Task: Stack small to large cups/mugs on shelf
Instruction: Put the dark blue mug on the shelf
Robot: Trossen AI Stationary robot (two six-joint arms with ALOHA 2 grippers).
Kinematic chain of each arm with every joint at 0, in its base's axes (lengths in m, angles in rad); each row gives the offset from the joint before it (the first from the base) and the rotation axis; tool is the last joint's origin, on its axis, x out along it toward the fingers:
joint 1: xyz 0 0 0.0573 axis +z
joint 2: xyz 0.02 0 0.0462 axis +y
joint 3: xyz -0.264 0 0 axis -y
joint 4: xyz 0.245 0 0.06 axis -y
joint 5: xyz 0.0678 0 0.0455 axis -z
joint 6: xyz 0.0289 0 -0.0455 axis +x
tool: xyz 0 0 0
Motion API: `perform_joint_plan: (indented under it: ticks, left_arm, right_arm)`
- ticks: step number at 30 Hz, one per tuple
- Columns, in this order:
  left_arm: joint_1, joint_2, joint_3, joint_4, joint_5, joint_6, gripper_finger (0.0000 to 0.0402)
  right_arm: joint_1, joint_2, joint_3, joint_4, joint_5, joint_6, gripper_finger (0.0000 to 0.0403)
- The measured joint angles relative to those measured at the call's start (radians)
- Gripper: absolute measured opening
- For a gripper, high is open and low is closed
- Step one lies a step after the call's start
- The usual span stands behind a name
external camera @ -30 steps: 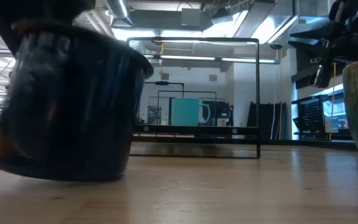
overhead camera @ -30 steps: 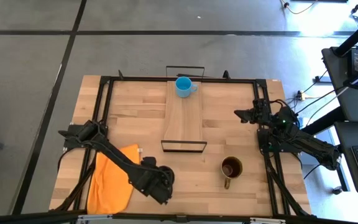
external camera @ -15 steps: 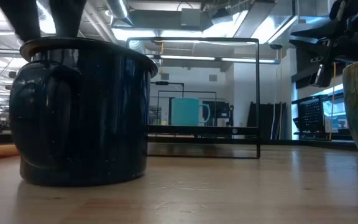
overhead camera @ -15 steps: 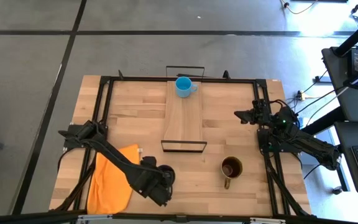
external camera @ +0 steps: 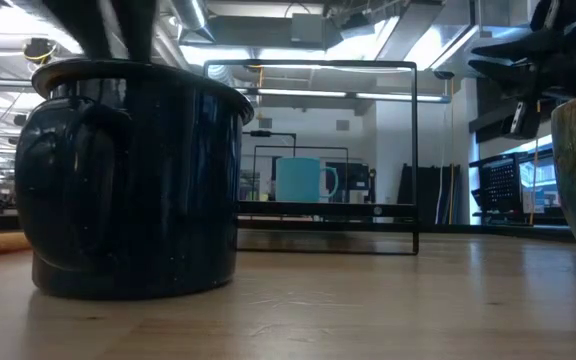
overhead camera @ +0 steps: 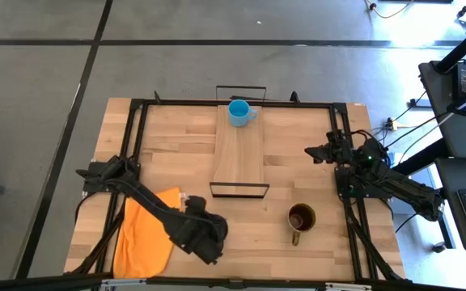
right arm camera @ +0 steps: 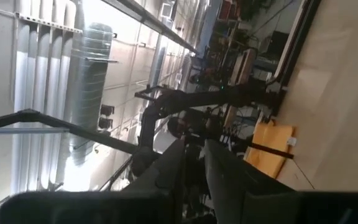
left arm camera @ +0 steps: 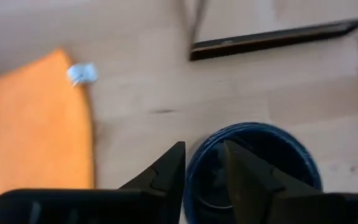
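High view showed my left gripper (overhead camera: 208,235) low over the near left part of the butcher-block table (overhead camera: 168,137), right above the black cup (external camera: 133,180). That cup stood upright on the wood, a squat dark enamel cylinder with faint speckles, a rolled rim and a thick looped handle. My two dark fingers (left arm camera: 166,177) hung just above its rim. They stood a little apart. My left arm ran from its base at the left edge diagonally toward the near side, crossing an orange cloth (overhead camera: 140,234) that lay flat and soft just left of the cup.

The shelf (overhead camera: 241,153), a long pale plank with thin black wire frames at both ends, lay in the middle of the table, beyond the black cup. The small light-blue cup (overhead camera: 239,112) stood at its far end, handle to the right. The olive cup (overhead camera: 301,218), glossy and brown inside, sat on the table near the right side, apart from the shelf.

My right gripper (overhead camera: 312,149) hovered at the right edge, its fingers nearly together and holding nothing.
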Motion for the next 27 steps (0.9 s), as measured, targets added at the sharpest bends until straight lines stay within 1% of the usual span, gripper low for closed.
perform_joint_plan:
  ticks: [3, 6, 8, 11, 14, 18, 22, 24, 27]
  left_arm:
    - [0.035, 0.000, -0.013, 0.039, -0.004, 0.147, 0.0095]
    - [0.067, 0.001, -0.018, 0.037, -0.002, 0.233, 0.0094]
    - [0.084, 0.001, -0.025, 0.036, 0.012, 0.258, 0.0094]
    - [0.091, 0.000, -0.026, 0.041, 0.015, 0.258, 0.0094]
    - [0.080, -0.013, -0.026, 0.082, 0.007, 0.236, 0.0094]
    - [0.049, -0.044, -0.025, 0.156, -0.075, 0.227, 0.0094]
    - [0.032, -0.058, -0.026, 0.167, -0.101, 0.201, 0.0094]
    - [0.025, -0.067, -0.026, 0.161, -0.105, 0.201, 0.0094]
    - [0.024, -0.078, -0.026, 0.163, -0.126, 0.201, 0.0094]
  right_arm:
    - [0.000, 0.000, 0.000, 0.000, -0.023, 0.027, 0.0065]
    - [0.007, 0.000, 0.000, 0.004, -0.108, 0.090, 0.0065]
    - [0.032, 0.000, 0.000, 0.026, -0.145, 0.130, 0.0064]
    - [0.087, 0.000, 0.027, 0.029, -0.186, 0.131, 0.0056]
    - [0.141, 0.001, 0.086, 0.040, -0.162, 0.098, 0.0037]
    - [0.189, 0.040, 0.200, 0.044, -0.114, -0.049, 0.0017]
    - [0.232, 0.166, 0.350, 0.021, -0.128, -0.254, 0.0013]
    - [0.256, 0.259, 0.438, -0.059, -0.161, -0.378, 0.0012]
    - [0.303, 0.431, 0.586, -0.238, -0.184, -0.597, 0.0012]
